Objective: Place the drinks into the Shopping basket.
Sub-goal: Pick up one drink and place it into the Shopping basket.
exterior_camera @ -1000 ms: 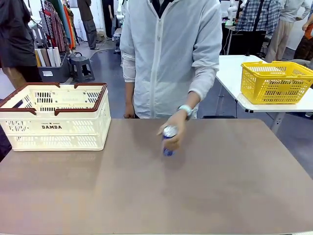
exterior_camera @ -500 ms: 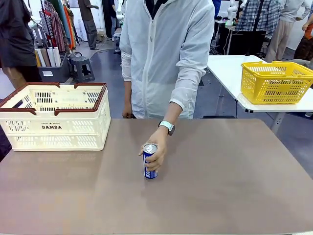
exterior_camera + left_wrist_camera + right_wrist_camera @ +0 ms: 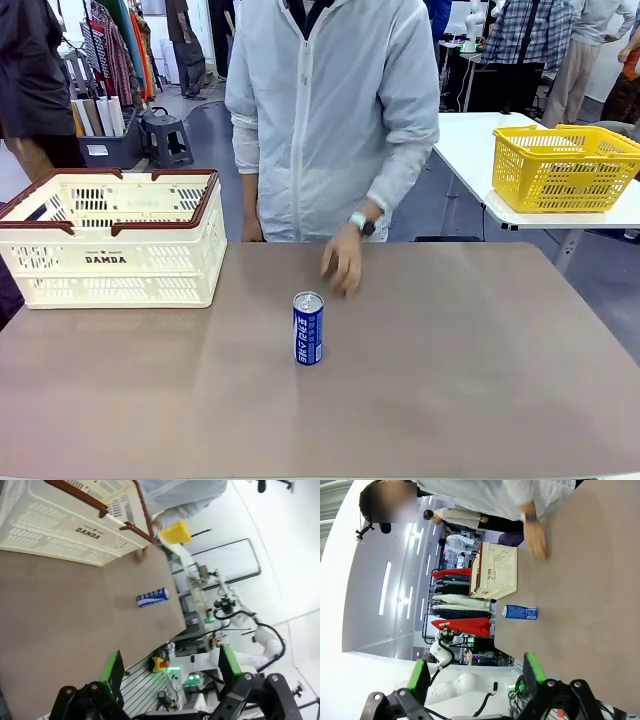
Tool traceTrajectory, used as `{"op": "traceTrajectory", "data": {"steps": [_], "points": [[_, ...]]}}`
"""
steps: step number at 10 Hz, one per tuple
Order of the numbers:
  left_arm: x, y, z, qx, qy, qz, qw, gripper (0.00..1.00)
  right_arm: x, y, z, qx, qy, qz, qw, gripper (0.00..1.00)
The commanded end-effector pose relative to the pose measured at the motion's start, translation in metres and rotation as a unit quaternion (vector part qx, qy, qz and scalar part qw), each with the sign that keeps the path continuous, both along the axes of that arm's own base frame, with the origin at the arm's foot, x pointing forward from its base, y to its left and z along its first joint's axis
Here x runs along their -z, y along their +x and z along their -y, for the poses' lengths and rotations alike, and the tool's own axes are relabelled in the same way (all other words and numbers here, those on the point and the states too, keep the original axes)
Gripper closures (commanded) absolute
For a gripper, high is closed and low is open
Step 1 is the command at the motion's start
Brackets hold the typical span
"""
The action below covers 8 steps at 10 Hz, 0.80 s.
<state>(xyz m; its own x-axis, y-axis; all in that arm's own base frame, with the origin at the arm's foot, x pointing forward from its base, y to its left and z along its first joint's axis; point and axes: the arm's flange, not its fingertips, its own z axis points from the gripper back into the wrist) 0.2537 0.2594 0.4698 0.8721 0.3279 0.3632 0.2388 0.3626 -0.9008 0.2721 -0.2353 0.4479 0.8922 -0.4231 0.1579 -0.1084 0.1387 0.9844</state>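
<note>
Standing upright near the middle of the desk, the blue can is clear of the person's hand, which hovers just beyond it. At far left sits the Shopping basket. The left gripper and right gripper both have their jaws released, grasping nothing.

Shopping basket clipped by the front view's left edge; person's hand blurry; blue can print illegible.
</note>
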Motion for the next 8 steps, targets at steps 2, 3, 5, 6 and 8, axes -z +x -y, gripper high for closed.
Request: {"op": "traceTrajectory", "data": {"steps": [2, 3, 5, 6, 8], "points": [[-0.059, 0.035, 0.13, 0.043, 0.168, -0.048, 0.984, 0.0, -0.003, 0.002, 0.002, 0.001, 0.002, 0.017, 1.0, 0.0], [-0.071, 0.044, 0.196, 0.086, 0.235, -0.056, 0.967, 0.0, -0.003, 0.002, 0.002, 0.001, 0.002, 0.017, 1.0, 0.0], [-0.078, 0.055, 0.313, 0.114, 0.362, -0.069, 0.922, 0.0, -0.003, 0.002, 0.002, 0.001, 0.002, 0.017, 1.0, 0.0], [-0.078, 0.062, 0.373, 0.098, 0.411, -0.068, 0.904, 0.0, -0.003, 0.002, 0.002, 0.001, 0.002, 0.017, 1.0, 0.0], [-0.07, 0.073, 0.491, 0.106, 0.477, -0.075, 0.869, 0.0, -0.003, 0.002, 0.002, 0.001, 0.002, 0.017, 1.0, 0.0]]}}
